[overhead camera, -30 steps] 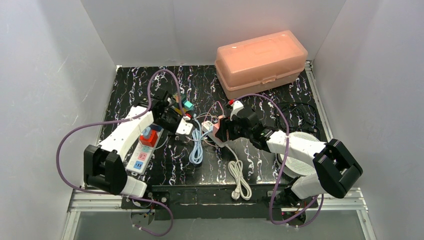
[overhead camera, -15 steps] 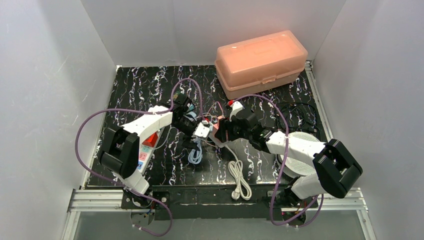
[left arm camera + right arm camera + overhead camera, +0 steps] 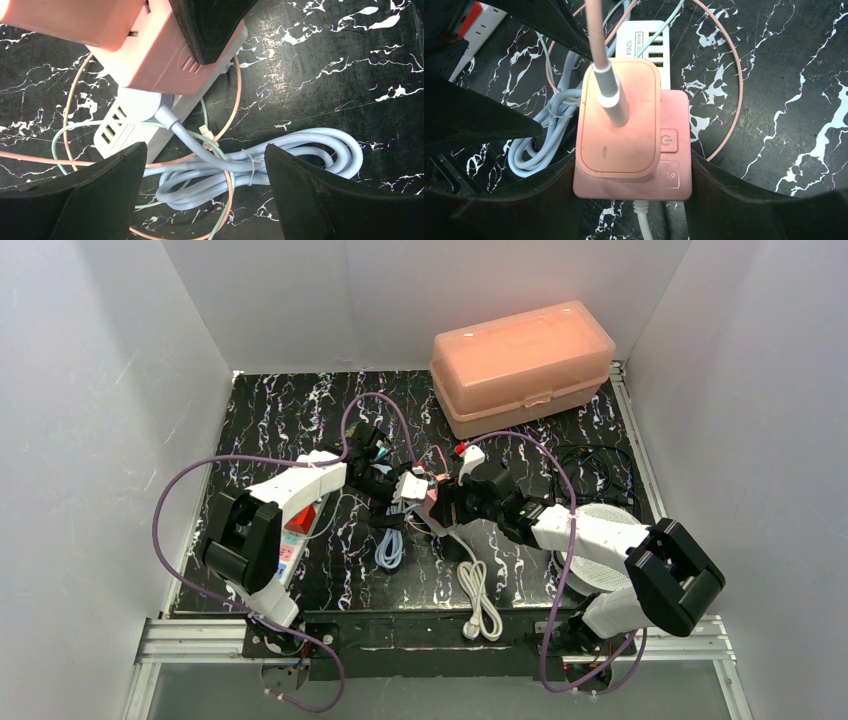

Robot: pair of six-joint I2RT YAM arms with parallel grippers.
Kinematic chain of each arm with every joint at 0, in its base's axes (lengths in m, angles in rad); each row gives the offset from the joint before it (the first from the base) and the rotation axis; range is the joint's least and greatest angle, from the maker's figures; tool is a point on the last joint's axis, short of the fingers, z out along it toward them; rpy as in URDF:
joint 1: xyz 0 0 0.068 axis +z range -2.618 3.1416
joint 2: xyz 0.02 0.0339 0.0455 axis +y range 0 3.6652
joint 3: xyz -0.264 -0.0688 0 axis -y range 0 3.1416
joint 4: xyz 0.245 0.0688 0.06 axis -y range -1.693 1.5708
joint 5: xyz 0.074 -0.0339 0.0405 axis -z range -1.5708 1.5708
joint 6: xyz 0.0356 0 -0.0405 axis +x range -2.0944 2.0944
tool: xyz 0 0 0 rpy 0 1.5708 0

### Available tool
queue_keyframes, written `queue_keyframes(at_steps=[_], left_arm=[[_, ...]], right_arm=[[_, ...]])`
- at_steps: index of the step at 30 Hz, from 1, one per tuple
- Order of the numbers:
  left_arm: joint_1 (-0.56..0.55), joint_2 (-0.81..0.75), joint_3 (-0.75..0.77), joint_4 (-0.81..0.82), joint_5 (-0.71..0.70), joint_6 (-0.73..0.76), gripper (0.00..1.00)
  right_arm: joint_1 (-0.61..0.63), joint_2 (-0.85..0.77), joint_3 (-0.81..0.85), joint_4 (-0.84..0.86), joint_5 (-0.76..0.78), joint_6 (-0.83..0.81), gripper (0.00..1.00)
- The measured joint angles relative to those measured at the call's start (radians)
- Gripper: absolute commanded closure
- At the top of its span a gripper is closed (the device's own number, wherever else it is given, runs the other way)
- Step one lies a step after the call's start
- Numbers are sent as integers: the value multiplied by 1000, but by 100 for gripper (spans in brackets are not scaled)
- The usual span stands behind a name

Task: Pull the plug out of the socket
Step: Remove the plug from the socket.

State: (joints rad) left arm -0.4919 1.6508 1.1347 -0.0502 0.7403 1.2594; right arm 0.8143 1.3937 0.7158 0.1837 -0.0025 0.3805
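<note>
**Left arm reaches the plug while the socket stays braced**

In the last second the left arm has swung away from the power strip (image 3: 283, 558) at the left of the worktop (image 3: 300, 410) and come to the centre; the left end effector (image 3: 205, 150) now hangs there with its fingers spread wide, nothing between them, only the coiled blue cable (image 3: 280, 160) lying below. The right end effector (image 3: 631, 162) has not shifted; it stays clamped on the two sides of the pink socket (image 3: 672, 150). The pink plug (image 3: 618, 117) is seated on top of that socket, its cord rising toward the right wrist camera; a white USB strip (image 3: 649, 37) runs underneath the socket. From the left wrist the pink block sits just beyond the fingertips, up and to the left, not yet straddled. So the bracing looks done and the pull not begun; the left fingers probably need to advance around the plug body and close first.
</note>
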Motion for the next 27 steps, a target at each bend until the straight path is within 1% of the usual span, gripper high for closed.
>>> queue_keyframes(at_steps=[6, 13, 17, 20, 23, 27], left_arm=[[-18, 39, 0, -4, 3, -14, 13], [-47, 103, 9, -18, -22, -28, 16], [-47, 108, 13, -23, -22, -21, 18], [-49, 108, 17, -30, -23, -17, 21], [-49, 106, 18, -26, -29, -21, 21], [-45, 68, 9, -21, -53, -31, 17]], right_arm=[[7, 0, 0, 0, 9, -4, 95], [24, 0, 0, -1, 48, -18, 95], [36, -8, 0, -8, 82, -16, 96], [43, -14, 0, -15, 100, -14, 96], [45, -15, 0, -17, 111, -11, 96], [52, -15, -1, -16, 114, -14, 96]])
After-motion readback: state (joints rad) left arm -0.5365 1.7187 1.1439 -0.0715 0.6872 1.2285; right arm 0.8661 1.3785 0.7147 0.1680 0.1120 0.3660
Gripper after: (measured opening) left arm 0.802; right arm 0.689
